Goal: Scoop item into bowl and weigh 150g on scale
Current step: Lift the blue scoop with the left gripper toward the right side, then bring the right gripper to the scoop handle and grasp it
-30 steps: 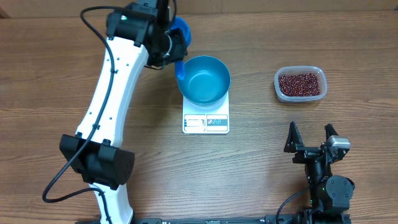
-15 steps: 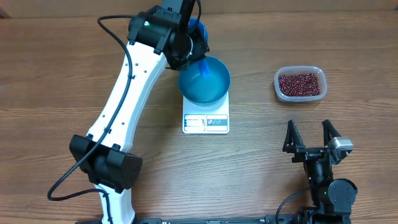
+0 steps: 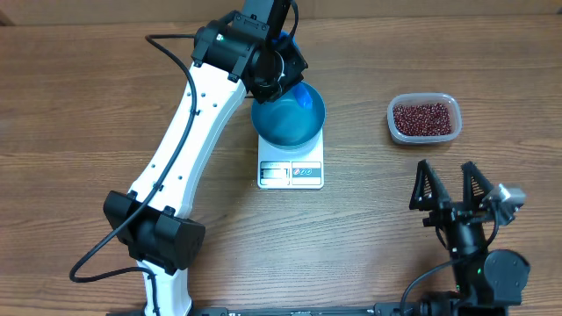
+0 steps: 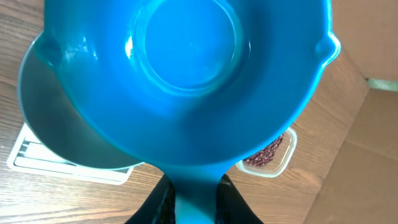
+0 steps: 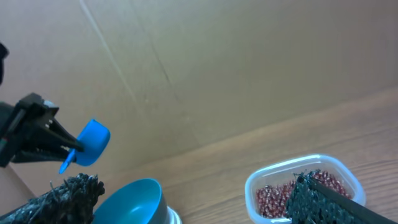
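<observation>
The beans (image 3: 424,118) are tiny, oval and dark red-brown, and they lie in a loose heap inside a clear plastic tub (image 3: 391,120) with round corners. The tub sits on the right side of the brown wooden worktop (image 3: 88,105), well apart from the other things. Near the middle is the bowl (image 3: 279,127). It is round, deep and bright blue, and its inside is smooth and shiny. The bowl sits on the scale (image 3: 291,172), which is flat, white and square. The bowl covers most of the scale, so only the front edge with the little screen and the blue-marked panel shows. A small blue scoop (image 3: 305,96) hangs in the air over the back right part of the bowl and does not touch it. The left gripper (image 4: 194,202) is clamped on the scoop's handle, with one black finger on each side. The right gripper (image 3: 450,187) is high over the right side of the worktop, near the tub, with its two fingers spread wide apart and nothing between them.
</observation>
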### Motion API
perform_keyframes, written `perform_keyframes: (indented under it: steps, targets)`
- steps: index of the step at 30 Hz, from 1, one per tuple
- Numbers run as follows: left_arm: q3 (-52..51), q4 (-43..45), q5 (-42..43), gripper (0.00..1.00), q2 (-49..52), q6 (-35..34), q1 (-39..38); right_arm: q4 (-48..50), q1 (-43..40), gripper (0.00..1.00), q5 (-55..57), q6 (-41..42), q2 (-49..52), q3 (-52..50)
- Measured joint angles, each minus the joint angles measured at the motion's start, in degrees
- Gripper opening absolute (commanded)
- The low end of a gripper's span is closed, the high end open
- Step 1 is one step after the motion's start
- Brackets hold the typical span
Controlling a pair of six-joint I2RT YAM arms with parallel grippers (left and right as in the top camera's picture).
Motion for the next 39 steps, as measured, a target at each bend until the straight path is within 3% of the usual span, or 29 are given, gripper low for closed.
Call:
perform_keyframes:
  steps: [10, 15, 18, 24, 29, 39]
  targets:
    - [0.00, 0.09, 0.00, 0.04, 0.02, -6.08, -0.50, -8.52, 0.02, 1.00, -8.61, 3.93, 24.98, 20.39]
    - [0.00, 0.09, -0.02, 0.04, 0.02, -9.40, -1.16, -6.73, 0.00, 1.00, -19.06, 6.95, 37.18, 28.15]
    - [0.00, 0.02, -0.31, 0.04, 0.02, -12.02, -1.60, 0.61, 0.00, 1.00, -29.18, 8.76, 44.33, 29.68]
    - [0.00, -0.72, -1.38, 0.04, 0.02, -16.83, -2.60, 5.35, 0.00, 1.00, -41.70, 16.24, 53.16, 29.79]
    - [0.00, -1.09, -2.73, 0.04, 0.00, -19.74, -3.26, 5.38, 0.02, 1.00, -45.83, 22.88, 58.49, 29.79]
    - [0.00, -1.25, -4.61, 0.04, 0.00, -25.42, -5.03, 5.53, 0.09, 0.96, -47.54, 25.79, 61.22, 29.79]
